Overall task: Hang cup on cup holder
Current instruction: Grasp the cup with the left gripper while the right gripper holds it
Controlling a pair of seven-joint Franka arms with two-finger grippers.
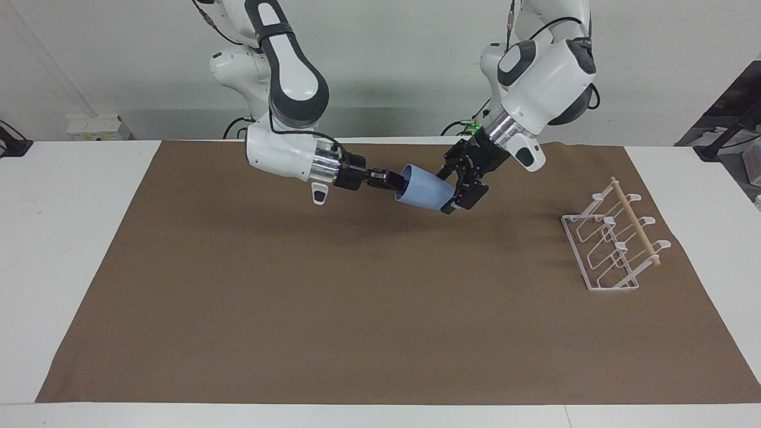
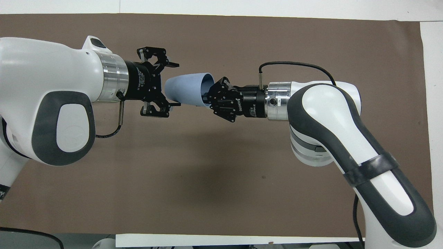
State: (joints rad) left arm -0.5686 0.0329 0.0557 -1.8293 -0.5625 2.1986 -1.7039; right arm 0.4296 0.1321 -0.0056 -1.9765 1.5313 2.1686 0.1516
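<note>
The light-blue cup (image 1: 425, 188) hangs on its side in the air over the brown mat's middle, at the robots' end; it also shows in the overhead view (image 2: 185, 90). My right gripper (image 1: 397, 180) is shut on the cup's rim, one finger inside the mouth (image 2: 207, 98). My left gripper (image 1: 445, 190) is open, its fingers straddling the cup's closed end (image 2: 178, 84). The white wire cup holder (image 1: 615, 241) with its wooden rod stands on the mat toward the left arm's end; my left arm hides it in the overhead view.
The brown mat (image 1: 357, 309) covers most of the white table (image 1: 71, 238). Nothing else lies on the mat.
</note>
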